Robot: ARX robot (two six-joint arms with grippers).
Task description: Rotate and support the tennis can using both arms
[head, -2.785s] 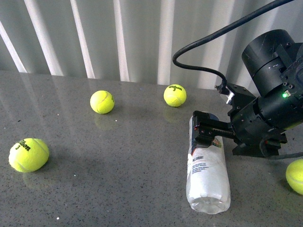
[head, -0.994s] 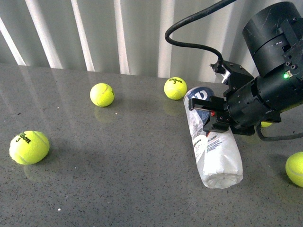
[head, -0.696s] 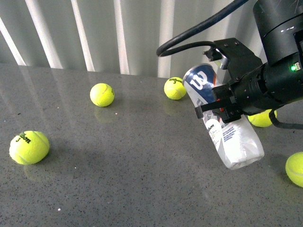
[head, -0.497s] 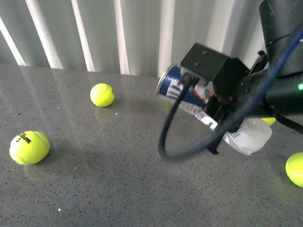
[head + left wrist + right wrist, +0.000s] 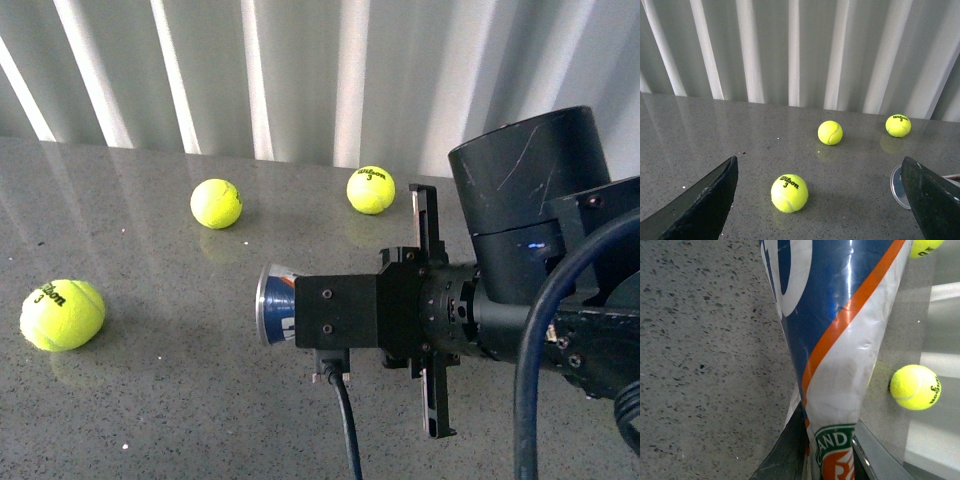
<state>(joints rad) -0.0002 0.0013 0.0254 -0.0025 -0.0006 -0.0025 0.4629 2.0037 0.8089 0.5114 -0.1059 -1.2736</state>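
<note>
Swung from its earlier slant, the tennis can [image 5: 275, 305] now lies level above the table [image 5: 150, 420], its long axis running left-right and its metal-rimmed end leftward. The right gripper [image 5: 832, 457] clamps its labelled body; its contents are hidden. The left gripper [image 5: 818, 175] gapes wide above the table.

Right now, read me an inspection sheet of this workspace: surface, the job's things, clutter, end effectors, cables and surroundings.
Surface: grey speckled table, glossy.
Job's things: tennis can, held roughly level, silvery end toward the robot's left.
Clutter: five yellow tennis balls, apart from the can.
End effectors: right end effector shut on the can; left end effector open, holding nothing.
Cables: black cable hanging beneath the right wrist.
Surroundings: pale ribbed wall behind the table.
</note>
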